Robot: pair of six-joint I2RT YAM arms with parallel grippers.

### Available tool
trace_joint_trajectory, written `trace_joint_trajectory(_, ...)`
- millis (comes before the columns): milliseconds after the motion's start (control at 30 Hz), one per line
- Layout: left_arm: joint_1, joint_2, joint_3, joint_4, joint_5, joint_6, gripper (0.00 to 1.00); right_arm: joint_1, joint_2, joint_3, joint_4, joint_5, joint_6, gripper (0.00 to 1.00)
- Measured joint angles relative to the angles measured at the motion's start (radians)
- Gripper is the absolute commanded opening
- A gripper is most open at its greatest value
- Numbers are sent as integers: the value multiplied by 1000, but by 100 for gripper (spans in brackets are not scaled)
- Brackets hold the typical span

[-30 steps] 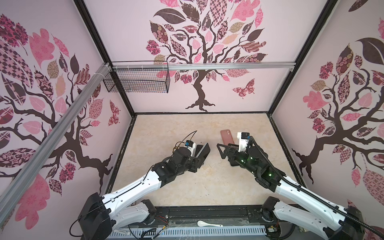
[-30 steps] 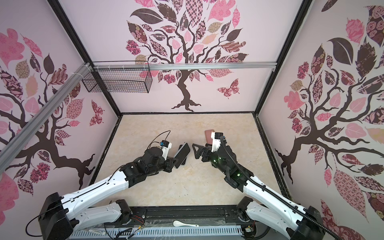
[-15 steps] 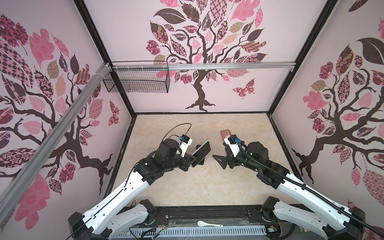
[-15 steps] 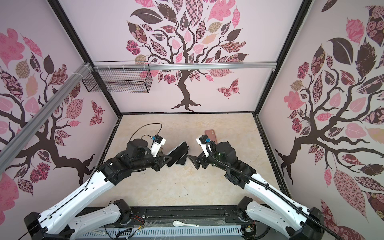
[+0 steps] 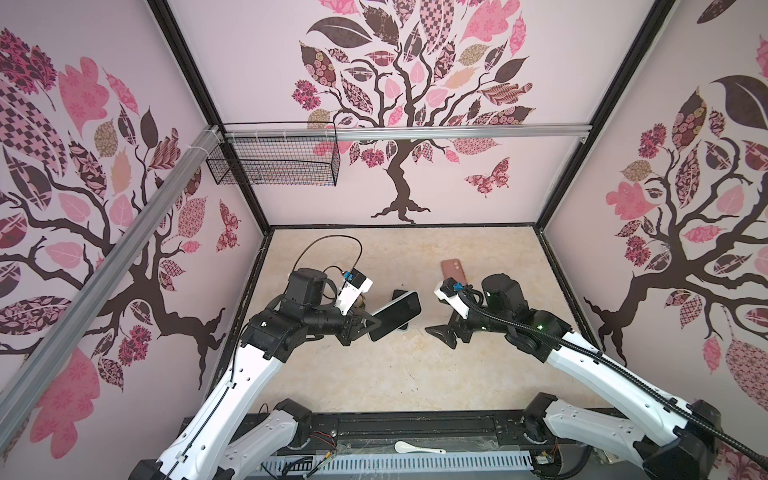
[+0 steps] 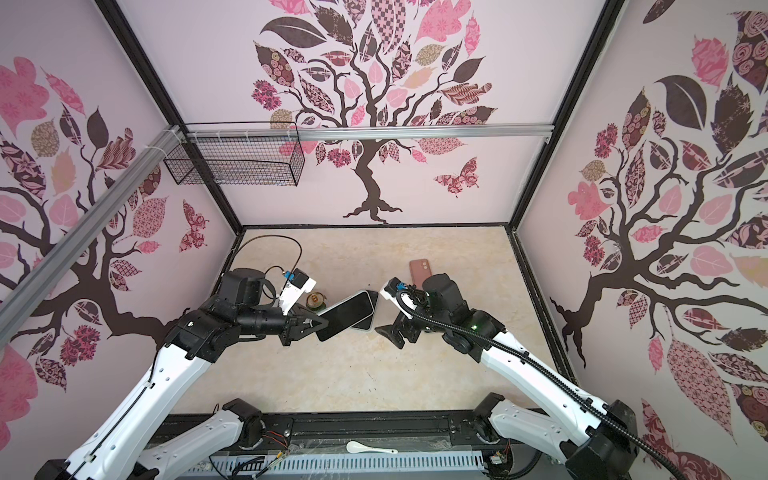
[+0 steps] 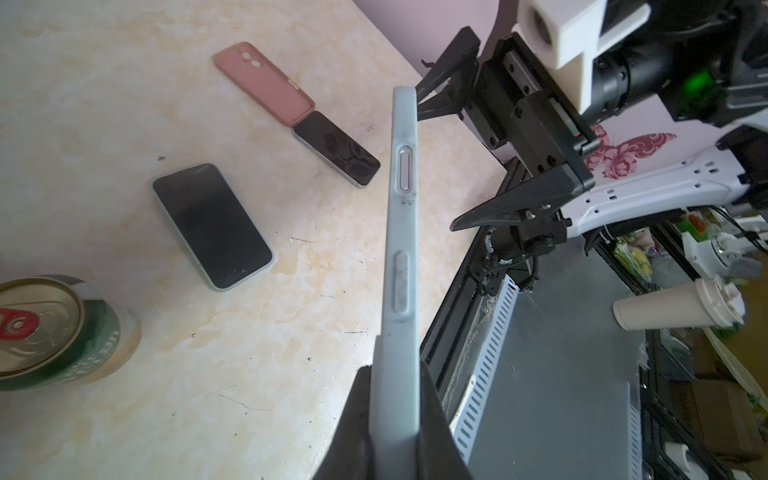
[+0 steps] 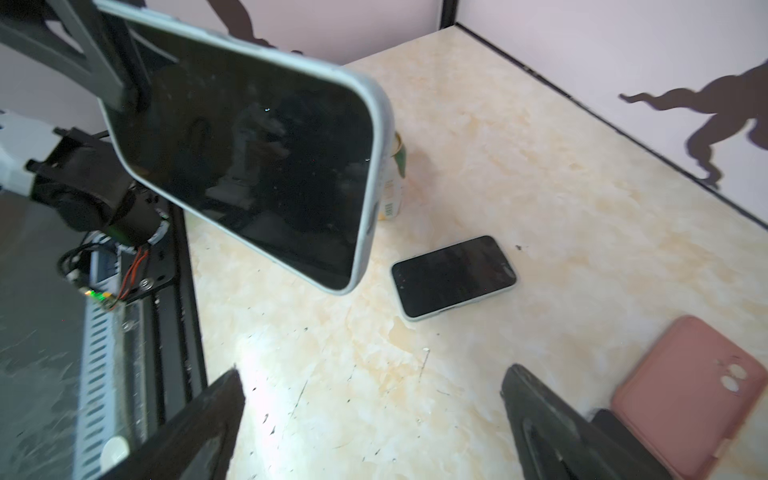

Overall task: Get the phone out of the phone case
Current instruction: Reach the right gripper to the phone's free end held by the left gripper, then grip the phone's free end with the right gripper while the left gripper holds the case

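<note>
Above the bench, left pincer clamped on one end of the phone, screen dark, seated in its pale blue phone case. Right pincer jaws wide apart, empty, just beside the free end. Second phone lies flat beneath, mostly hidden in both top views. Can partly obscured by the left arm.

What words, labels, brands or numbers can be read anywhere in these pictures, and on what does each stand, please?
Nothing reads clearly.
On the green can: pale lettering on its side, too blurred to read.
The barcode on that can: digits too small to read.
The held phone, flat-lying phone and pink case: no markings visible.
</note>
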State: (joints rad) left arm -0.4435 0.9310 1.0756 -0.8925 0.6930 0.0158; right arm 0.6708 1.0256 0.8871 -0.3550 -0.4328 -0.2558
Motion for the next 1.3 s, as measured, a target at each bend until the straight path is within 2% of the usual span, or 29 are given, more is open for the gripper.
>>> trace_joint_trajectory(233,1,-71,-1,-14,58,61,0,0,2,64,-151,-134,-71,93)
trace_joint_trajectory(467,0,-42,-2,-41,182,161,0,0,-29,55,-183,-200,-126,78)
trace_joint_trajectory(667,0,-46,-2,-55,191,236,0,0,-60,54,-181,-257,-249,75)
trace_joint_trajectory(700,0,-46,-2,-56,190,249,0,0,-60,54,-187,-263,-282,79)
trace_joint_trajectory(800,0,-41,-2,-64,185,291,0,0,-53,55,-214,-268,-369,79)
trace_joint_trajectory(1000,1,-6,-2,-90,154,381,0,0,16,93,-262,-270,-463,70)
trace_joint_trajectory(1167,0,38,0,-133,151,437,0,0,73,120,-259,-279,-466,61)
trace_joint_trajectory(1300,0,51,0,-154,156,460,0,0,76,117,-243,-291,-457,49)
